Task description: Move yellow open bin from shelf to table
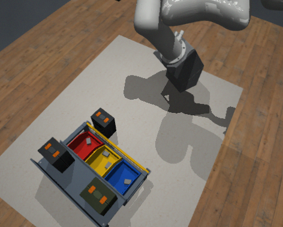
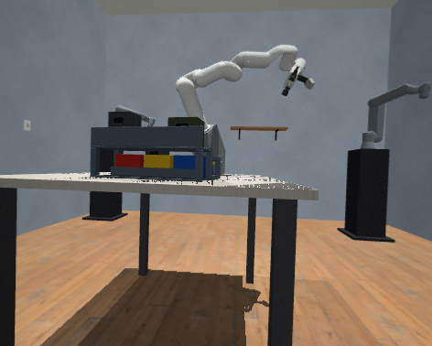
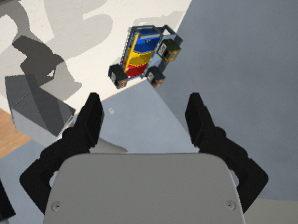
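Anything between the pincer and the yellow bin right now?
Nothing visible. The open pincer hangs high above the table, far from the yellow open bin, which sits mid-shelf between the red bin and blue bin, flanking it closely.
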Robot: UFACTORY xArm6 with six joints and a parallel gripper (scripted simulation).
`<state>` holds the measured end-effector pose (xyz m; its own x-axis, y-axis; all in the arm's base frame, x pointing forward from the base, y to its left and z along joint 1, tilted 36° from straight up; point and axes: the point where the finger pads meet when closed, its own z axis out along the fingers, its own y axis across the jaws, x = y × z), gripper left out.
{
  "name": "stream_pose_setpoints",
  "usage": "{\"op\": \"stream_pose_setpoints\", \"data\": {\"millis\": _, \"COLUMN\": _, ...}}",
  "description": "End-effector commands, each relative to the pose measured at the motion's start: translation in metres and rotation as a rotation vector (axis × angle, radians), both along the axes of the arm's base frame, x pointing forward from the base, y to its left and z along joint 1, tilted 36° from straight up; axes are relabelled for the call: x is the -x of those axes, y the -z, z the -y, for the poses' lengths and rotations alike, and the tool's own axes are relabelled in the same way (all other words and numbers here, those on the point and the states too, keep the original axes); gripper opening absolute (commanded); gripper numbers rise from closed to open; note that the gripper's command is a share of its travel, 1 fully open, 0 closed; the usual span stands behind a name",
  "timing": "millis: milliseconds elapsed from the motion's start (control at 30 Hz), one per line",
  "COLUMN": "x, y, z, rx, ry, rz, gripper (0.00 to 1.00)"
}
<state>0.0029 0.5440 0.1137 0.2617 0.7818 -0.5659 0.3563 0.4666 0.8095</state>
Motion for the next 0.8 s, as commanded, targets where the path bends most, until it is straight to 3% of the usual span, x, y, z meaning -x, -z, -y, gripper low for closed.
{"op": "stream_pose_setpoints", "data": {"millis": 0, "x": 0.0006, "y": -0.0016, "z": 0.0002, "rx": -0.208, "ry": -0.161, "rz": -0.029, "gripper": 1.0}}
{"op": "stream_pose_setpoints", "data": {"millis": 67, "x": 0.0006, "y": -0.0016, "z": 0.0002, "rx": -0.208, "ry": -0.161, "rz": -0.029, "gripper": 1.0}}
{"op": "stream_pose_setpoints", "data": {"millis": 100, "x": 0.0008, "y": -0.0017, "z": -0.0005, "rx": -0.045, "ry": -0.033, "rz": -0.007, "gripper": 1.0}}
{"op": "stream_pose_setpoints", "data": {"millis": 233, "x": 0.0006, "y": -0.0016, "z": 0.0002, "rx": -0.208, "ry": -0.161, "rz": -0.029, "gripper": 1.0}}
{"op": "stream_pose_setpoints", "data": {"millis": 633, "x": 0.0006, "y": -0.0016, "z": 0.0002, "rx": -0.208, "ry": -0.161, "rz": -0.029, "gripper": 1.0}}
{"op": "stream_pose_setpoints", "data": {"millis": 667, "x": 0.0008, "y": -0.0017, "z": -0.0005, "rx": -0.045, "ry": -0.033, "rz": -0.007, "gripper": 1.0}}
{"op": "stream_pose_setpoints", "data": {"millis": 767, "x": 0.0007, "y": -0.0016, "z": 0.0001, "rx": -0.167, "ry": -0.129, "rz": -0.023, "gripper": 1.0}}
